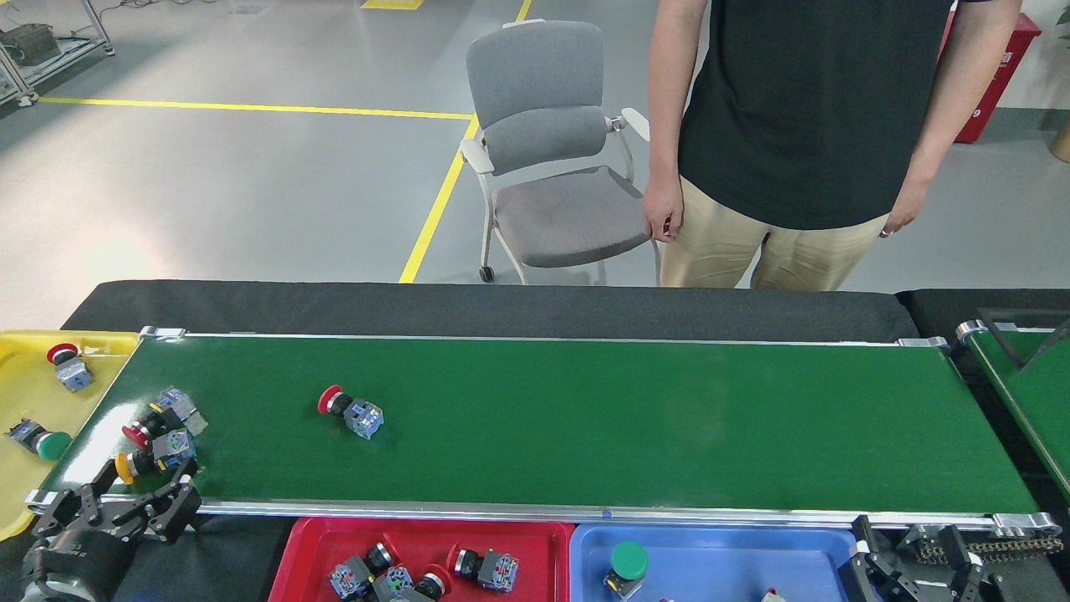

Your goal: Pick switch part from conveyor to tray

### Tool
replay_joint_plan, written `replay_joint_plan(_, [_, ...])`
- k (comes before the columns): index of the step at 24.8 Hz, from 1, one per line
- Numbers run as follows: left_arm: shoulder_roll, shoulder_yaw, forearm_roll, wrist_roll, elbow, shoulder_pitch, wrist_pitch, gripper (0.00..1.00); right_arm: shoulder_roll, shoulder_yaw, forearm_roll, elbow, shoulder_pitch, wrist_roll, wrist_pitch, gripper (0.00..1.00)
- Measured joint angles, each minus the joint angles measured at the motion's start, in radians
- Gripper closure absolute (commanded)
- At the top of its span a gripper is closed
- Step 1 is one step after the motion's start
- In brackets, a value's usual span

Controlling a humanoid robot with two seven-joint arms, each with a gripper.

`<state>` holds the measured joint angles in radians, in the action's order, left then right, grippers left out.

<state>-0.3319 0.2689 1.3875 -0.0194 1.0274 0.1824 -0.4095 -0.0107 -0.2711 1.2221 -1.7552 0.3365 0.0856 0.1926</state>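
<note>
Left gripper [117, 508] is at the near left corner of the conveyor [585, 418], its black fingers spread apart and empty, tips reaching over the silver rail toward the yellow-capped switch part [149, 460] just beyond them; it is moving in to reach for that part. A red-capped switch part [159, 415] lies touching or almost touching the yellow one on its far side, so the two form a tight cluster that may be awkward to separate. A second red-capped switch part [349, 411] lies alone further right on the glossy dark-green belt. Each part is a rounded mushroom cap on a dark collar with a blocky, grey-blue contact body, lying on its side. Right gripper [911, 568] rests low at the near right corner, its fingers also spread and holding nothing. Along the near edge sit a smooth plastic red tray [301, 552] holding several switch parts and a blue tray [752, 552] with a green-capped one; a yellow tray [17, 493] at the left end holds two more. A person [802, 134] stands beyond the black worktop [501, 305].
</note>
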Motion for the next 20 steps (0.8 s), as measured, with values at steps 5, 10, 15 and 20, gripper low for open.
replay_joint_plan(5, [0.000, -0.083, 0.000, 0.002, -0.127, 0.117, 0.104, 0.00, 0.000, 0.013, 0.000, 0.000, -0.001, 0.000, 0.001, 0.01])
replay_joint_plan(10, [0.000, -0.122, 0.000, -0.006, -0.162, 0.147, 0.157, 0.60, 0.000, 0.025, 0.000, 0.000, -0.004, 0.000, 0.001, 0.01])
replay_joint_plan(15, [0.001, -0.122, -0.006, -0.064, -0.122, 0.100, 0.080, 0.84, 0.000, 0.028, 0.000, 0.000, -0.004, 0.000, 0.001, 0.01])
replay_joint_plan(20, [0.014, -0.114, -0.028, -0.095, 0.223, -0.133, -0.022, 0.83, 0.000, 0.028, 0.000, 0.000, -0.004, 0.000, 0.001, 0.01])
